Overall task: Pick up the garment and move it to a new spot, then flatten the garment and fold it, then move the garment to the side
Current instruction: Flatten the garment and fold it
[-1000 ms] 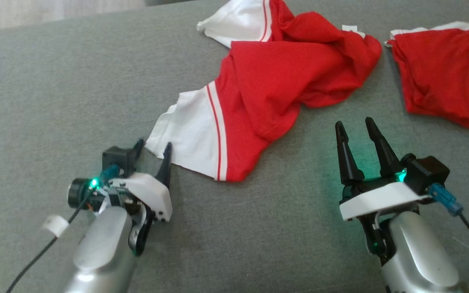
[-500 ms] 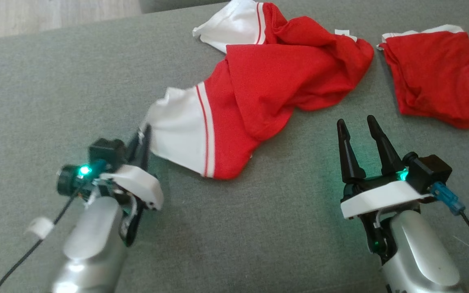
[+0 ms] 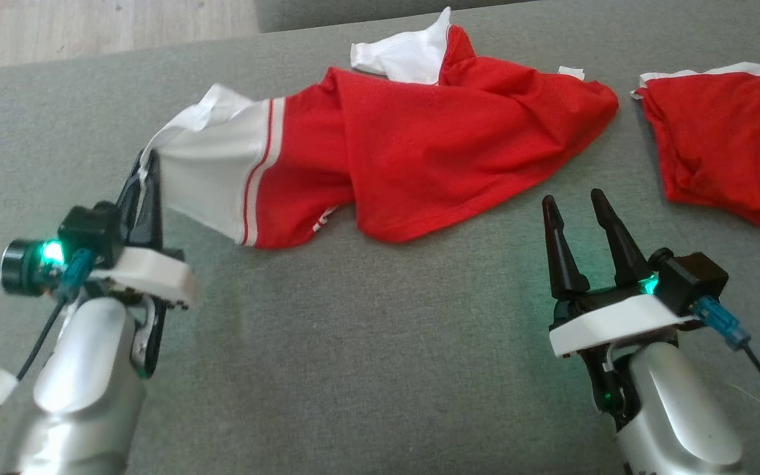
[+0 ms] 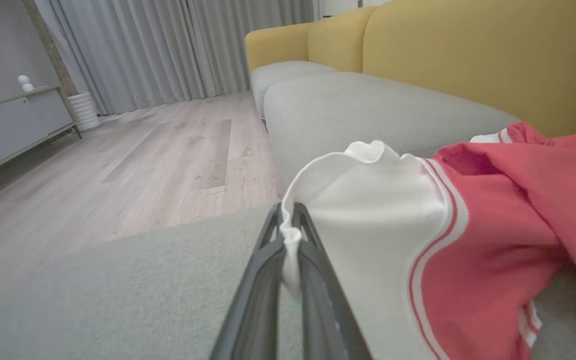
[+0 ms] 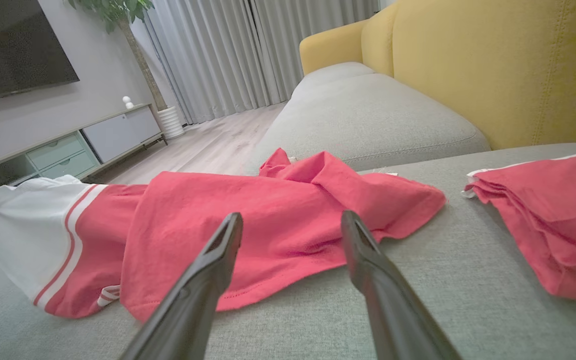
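A: What is new at the left gripper (image 3: pixel 144 173)?

B: A second ago its jaws stood spread astride the white end (image 3: pixel 212 168) of the garment (image 3: pixel 419 138); now they are pressed together and pinching that edge, and the arm has drawn it off to the left and a little farther away.

A: So the pick-up has begun?

B: I judge so; the grip looks taken, though most of the cloth still rests on the grey sofa cushion (image 3: pixel 353 343), so the move to a new spot is barely under way.

A: And the right gripper (image 3: pixel 573 200)?

B: Its jaws are spread and hold nothing; it hovers near the garment's near right edge.

A: How does the garment look?

B: Red, with a white striped end raised at the left; it is pulled long, yet rumpled and folded over itself in the middle; a second red garment (image 3: pixel 723 145) lies apart at the right.
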